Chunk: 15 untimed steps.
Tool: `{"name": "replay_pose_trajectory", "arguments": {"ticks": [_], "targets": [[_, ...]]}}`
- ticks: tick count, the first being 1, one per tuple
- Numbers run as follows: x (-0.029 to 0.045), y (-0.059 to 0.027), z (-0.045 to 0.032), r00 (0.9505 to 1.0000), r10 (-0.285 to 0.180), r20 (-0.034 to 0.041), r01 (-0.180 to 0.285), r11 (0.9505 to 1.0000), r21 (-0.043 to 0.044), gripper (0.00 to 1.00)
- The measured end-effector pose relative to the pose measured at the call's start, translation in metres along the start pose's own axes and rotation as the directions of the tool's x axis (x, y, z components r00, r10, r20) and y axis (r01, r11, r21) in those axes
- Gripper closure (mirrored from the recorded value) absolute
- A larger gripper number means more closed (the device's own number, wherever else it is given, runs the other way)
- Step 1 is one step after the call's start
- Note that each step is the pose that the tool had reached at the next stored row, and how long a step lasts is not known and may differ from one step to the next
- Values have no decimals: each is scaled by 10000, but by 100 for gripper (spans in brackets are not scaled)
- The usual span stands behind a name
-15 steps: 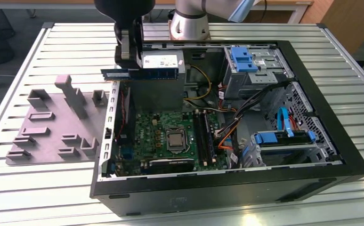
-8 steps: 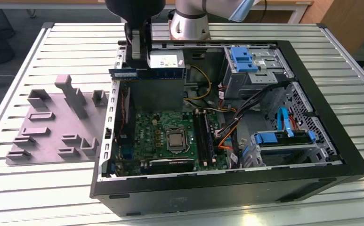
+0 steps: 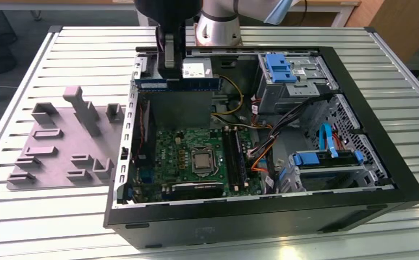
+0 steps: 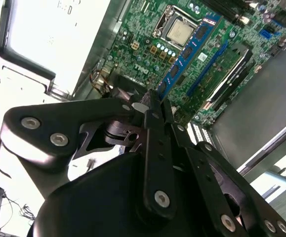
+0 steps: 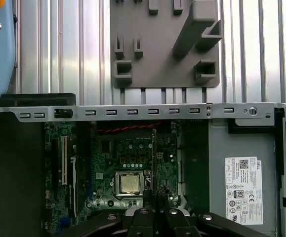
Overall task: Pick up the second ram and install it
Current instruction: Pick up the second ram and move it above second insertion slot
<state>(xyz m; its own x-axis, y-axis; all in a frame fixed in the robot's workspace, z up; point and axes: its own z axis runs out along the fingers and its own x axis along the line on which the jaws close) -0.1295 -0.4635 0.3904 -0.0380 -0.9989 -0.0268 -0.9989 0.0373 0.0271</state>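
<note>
Nearest in the exterior view, I note the open computer case [image 3: 267, 214] on the slatted bench [image 3: 36, 216], with the motherboard [image 3: 173, 149] lying flat inside. A grey parts fixture [image 3: 57, 141] sits beside it, on the exterior view's left. Farther back, the gripper [image 3: 169, 75] is clamped on the second ram [image 3: 194, 84], held level over the motherboard.

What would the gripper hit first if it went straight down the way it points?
The gripper carries the second ram, so that leads. Below it lies the motherboard, probably beside the CPU socket; depth is unclear.
</note>
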Motion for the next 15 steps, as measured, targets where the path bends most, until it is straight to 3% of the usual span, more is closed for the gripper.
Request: {"name": "replay_pose_trajectory", "arguments": {"ticks": [15], "targets": [[-7,-179,-3,10000,0,-1,0,10000,0,86]]}}
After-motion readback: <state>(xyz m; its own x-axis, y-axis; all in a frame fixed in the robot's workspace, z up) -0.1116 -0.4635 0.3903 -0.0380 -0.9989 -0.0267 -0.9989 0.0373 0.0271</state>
